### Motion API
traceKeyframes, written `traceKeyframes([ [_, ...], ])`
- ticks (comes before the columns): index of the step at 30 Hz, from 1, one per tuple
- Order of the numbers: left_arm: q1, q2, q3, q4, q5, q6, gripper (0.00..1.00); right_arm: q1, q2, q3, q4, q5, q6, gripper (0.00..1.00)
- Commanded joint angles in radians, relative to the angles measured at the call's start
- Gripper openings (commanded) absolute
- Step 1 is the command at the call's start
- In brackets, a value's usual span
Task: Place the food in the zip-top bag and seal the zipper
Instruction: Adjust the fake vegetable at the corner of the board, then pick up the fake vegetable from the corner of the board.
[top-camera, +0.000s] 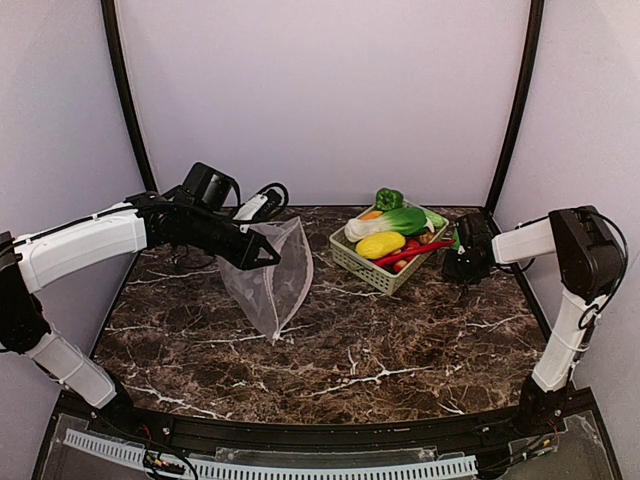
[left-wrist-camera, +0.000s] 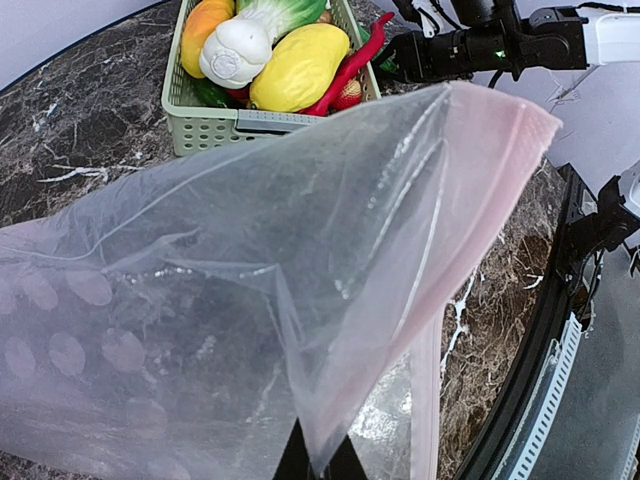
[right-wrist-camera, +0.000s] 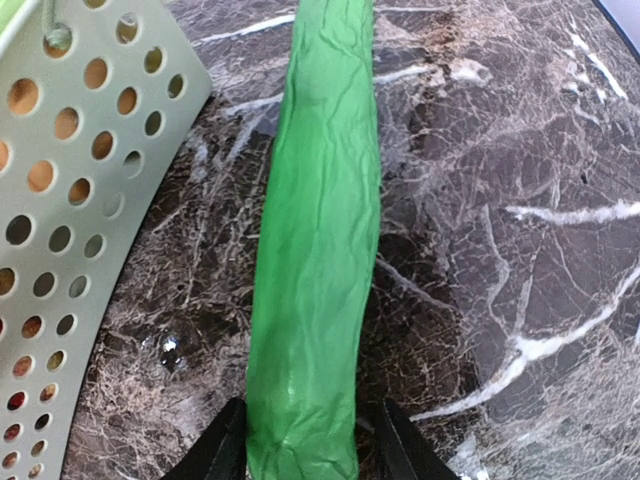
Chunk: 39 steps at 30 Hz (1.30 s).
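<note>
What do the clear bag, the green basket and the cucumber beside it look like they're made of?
Bag: thin soft plastic film, glossy, creased and see-through. Basket: rigid matte plastic, with moulded round holes. Cucumber: probably plastic, dull green, with wrinkled skin.

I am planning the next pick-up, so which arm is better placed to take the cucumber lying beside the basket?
Right. The right gripper straddles the cucumber, one finger on each side, while the left gripper is busy holding the zip-top bag up.
</note>
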<state>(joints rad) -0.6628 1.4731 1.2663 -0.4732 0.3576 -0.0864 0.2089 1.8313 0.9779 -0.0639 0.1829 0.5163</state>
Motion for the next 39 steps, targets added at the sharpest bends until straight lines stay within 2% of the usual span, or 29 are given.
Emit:
traceKeyframes([
  [1,0.006,-0.013,-0.008,-0.027,0.009,-0.001,0.01,-0.003,0.002,0.014,0.031,0.026,-0.004,0.36],
  [8,0.006,-0.011,-0.007,-0.032,0.008,-0.001,0.01,-0.003,-0.013,-0.009,0.042,0.03,-0.008,0.22],
  [15,0.006,-0.011,-0.007,-0.033,0.005,-0.001,0.01,-0.005,-0.088,-0.053,0.041,0.022,0.011,0.18],
  [24,0.007,-0.013,-0.013,-0.027,-0.013,0.001,0.01,-0.003,-0.379,-0.157,-0.046,0.03,-0.001,0.17],
  [33,0.006,-0.024,-0.024,-0.008,-0.02,-0.002,0.01,0.069,-0.698,-0.145,-0.252,-0.014,-0.147,0.16],
  [35,0.006,-0.025,-0.026,-0.003,-0.017,-0.001,0.01,0.103,-0.75,-0.126,-0.289,-0.044,-0.18,0.15],
  [39,0.006,-0.029,-0.034,0.012,0.0,0.0,0.01,0.179,-0.825,-0.103,-0.313,-0.205,-0.224,0.16],
])
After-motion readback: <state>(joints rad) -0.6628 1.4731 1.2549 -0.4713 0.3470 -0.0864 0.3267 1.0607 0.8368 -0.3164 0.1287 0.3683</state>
